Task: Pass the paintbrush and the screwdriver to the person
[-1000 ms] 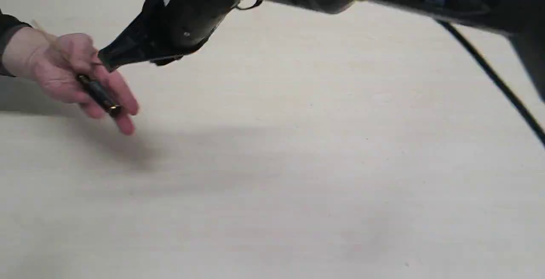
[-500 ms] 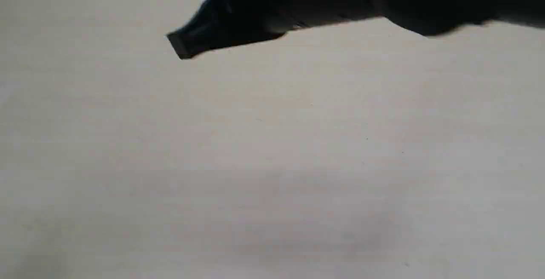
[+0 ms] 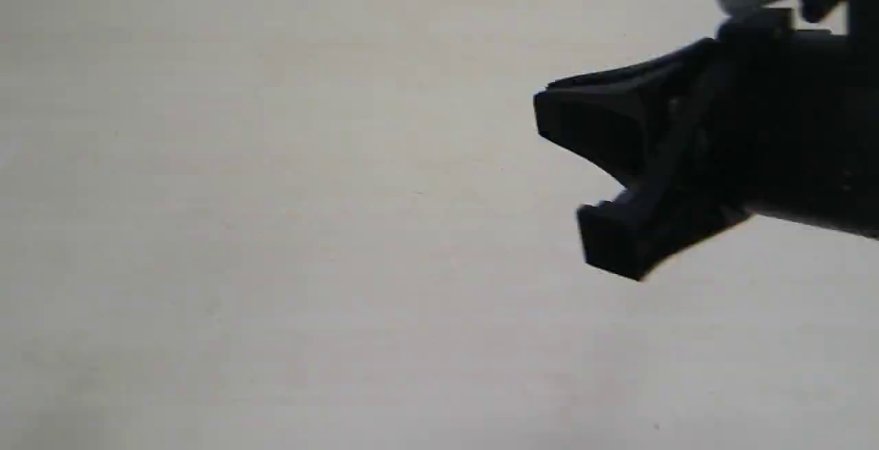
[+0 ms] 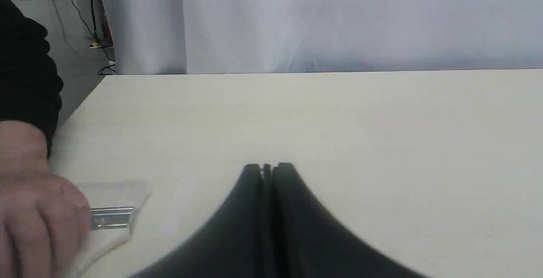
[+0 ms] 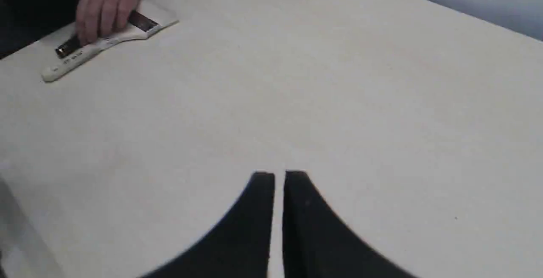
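Note:
The paintbrush [image 5: 114, 36] lies flat near the table's far corner, with the person's hand [image 5: 106, 8] resting on it. A slim dark piece [image 5: 67, 48] pokes out from under the fingers and looks like the screwdriver's handle. The left wrist view shows the hand [image 4: 34, 214], its dark sleeve [image 4: 25, 65] and the brush's silver ferrule [image 4: 112, 217]. My left gripper [image 4: 267, 168] is shut and empty, to the side of the brush. My right gripper [image 5: 279, 176] is far from the hand with only a thin slit between its fingers and nothing in it. It hangs at the right in the exterior view [image 3: 584, 182].
The pale wooden tabletop [image 3: 309, 230] fills the exterior view. Its far edge [image 4: 322, 72] meets a white curtain [image 4: 339, 19]. Cables [image 4: 85, 10] lie on the floor past the table's corner.
The person's hand with the screwdriver has left the exterior view on the left. My right gripper has drawn back from the left side to the right side of that view.

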Robot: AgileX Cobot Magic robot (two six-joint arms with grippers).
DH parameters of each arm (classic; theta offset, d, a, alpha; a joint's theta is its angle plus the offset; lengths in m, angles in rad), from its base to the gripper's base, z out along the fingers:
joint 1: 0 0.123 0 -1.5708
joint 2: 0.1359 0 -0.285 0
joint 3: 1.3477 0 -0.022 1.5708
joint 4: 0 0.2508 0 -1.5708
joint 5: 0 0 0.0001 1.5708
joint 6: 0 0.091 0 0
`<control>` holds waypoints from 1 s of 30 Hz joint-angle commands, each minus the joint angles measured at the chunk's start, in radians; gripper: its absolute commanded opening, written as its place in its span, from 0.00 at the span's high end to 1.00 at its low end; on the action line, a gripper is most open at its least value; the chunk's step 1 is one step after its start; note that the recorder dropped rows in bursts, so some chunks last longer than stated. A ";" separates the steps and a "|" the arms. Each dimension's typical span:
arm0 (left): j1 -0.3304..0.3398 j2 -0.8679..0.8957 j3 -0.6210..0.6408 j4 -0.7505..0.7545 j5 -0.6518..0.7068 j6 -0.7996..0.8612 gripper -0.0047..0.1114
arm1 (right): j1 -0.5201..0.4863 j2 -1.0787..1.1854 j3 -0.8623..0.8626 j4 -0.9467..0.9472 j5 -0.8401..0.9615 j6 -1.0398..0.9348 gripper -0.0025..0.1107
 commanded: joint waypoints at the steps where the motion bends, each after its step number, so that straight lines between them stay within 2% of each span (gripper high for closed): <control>1: -0.008 -0.002 0.002 -0.005 -0.005 -0.002 0.96 | 0.000 -0.090 0.012 0.015 0.062 0.001 0.94; 8: -0.008 -0.002 0.002 -0.001 -0.006 -0.002 0.96 | 0.000 -0.211 0.012 0.015 0.067 0.001 0.94; 14: -0.008 -0.002 0.002 -0.001 -0.006 -0.002 0.96 | -0.005 -0.310 0.018 -0.109 0.081 -0.018 0.94; 18: -0.008 -0.002 0.002 -0.001 -0.006 -0.002 0.96 | -0.115 -0.397 0.058 -0.120 0.070 -0.018 0.94; 30: -0.008 -0.002 0.002 -0.001 -0.006 -0.002 0.96 | -0.573 -0.541 0.309 -0.117 -0.039 -0.026 0.94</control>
